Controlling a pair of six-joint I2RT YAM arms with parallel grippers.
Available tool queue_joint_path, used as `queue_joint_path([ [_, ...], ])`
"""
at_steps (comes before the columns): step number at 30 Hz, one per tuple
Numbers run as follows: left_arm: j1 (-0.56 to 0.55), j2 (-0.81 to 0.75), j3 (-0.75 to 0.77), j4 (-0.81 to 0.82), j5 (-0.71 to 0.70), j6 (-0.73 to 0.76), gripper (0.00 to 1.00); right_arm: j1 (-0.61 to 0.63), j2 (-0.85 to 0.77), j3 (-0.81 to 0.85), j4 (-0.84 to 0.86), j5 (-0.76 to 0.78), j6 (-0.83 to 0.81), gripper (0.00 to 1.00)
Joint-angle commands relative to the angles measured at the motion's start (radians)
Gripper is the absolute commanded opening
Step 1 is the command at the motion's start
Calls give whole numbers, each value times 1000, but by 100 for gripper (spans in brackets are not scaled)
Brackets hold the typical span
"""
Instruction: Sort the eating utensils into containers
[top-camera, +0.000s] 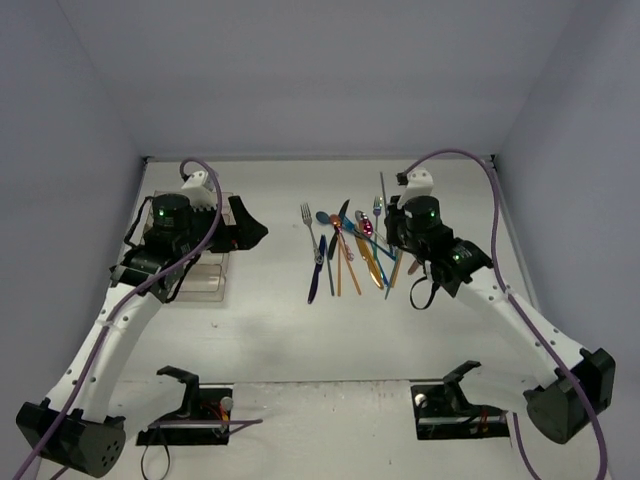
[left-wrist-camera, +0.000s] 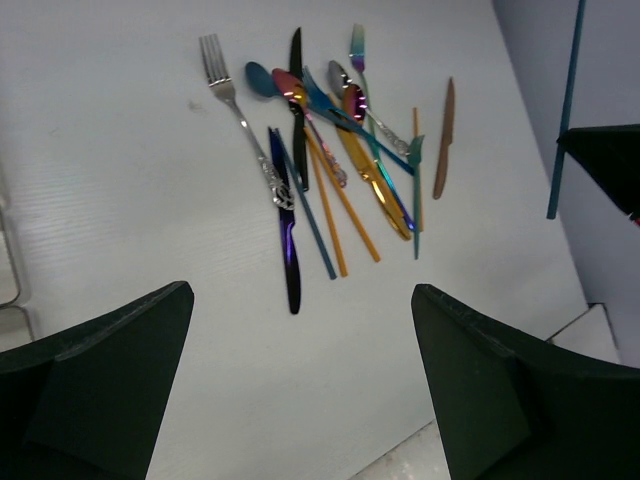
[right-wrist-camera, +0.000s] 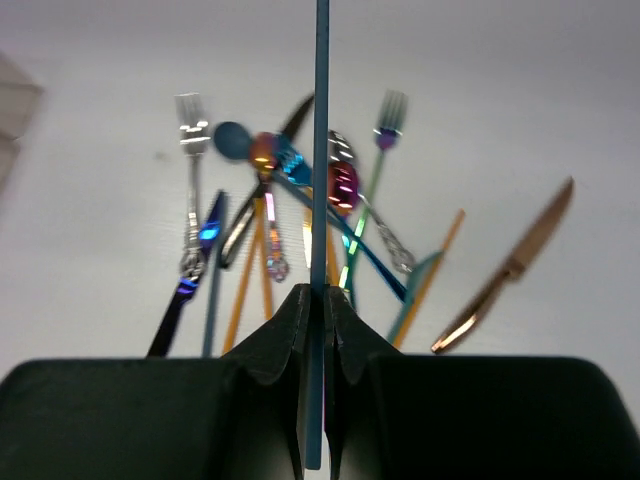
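The eating utensils (top-camera: 345, 250) lie in a loose pile mid-table: a silver fork (left-wrist-camera: 235, 100), a dark blue knife (left-wrist-camera: 290, 250), gold chopsticks (left-wrist-camera: 340, 205), coloured spoons and a copper knife (left-wrist-camera: 444, 140). The pile also shows in the right wrist view (right-wrist-camera: 270, 200). My right gripper (right-wrist-camera: 318, 305) is shut on a blue chopstick (right-wrist-camera: 321, 150) and holds it raised above the pile's right side (top-camera: 390, 215). My left gripper (left-wrist-camera: 300, 400) is open and empty, above bare table left of the pile (top-camera: 245, 225). The clear tray (top-camera: 205, 280) sits under the left arm, mostly hidden.
The blue chopstick (left-wrist-camera: 565, 110) and the right gripper's dark body (left-wrist-camera: 605, 165) show at the right of the left wrist view. Grey walls close in the table at the back and sides. Two black stands (top-camera: 190, 395) (top-camera: 455, 395) sit at the near edge.
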Motion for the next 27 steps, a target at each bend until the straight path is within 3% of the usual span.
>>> queue_joint_path([
  [1,-9,35,55,215,102,-125,89,106,-5,53,80,-213,-239,0],
  [10,-31,114,46,453,69,-325,89,266,136,153,164,-280,-263,0],
  [20,-86,142,42,384,-59,-363,84,309,213,203,239,-301,-238,0],
  [27,-132,172,15,458,-80,-414,76,335,242,206,268,-301,-234,0],
])
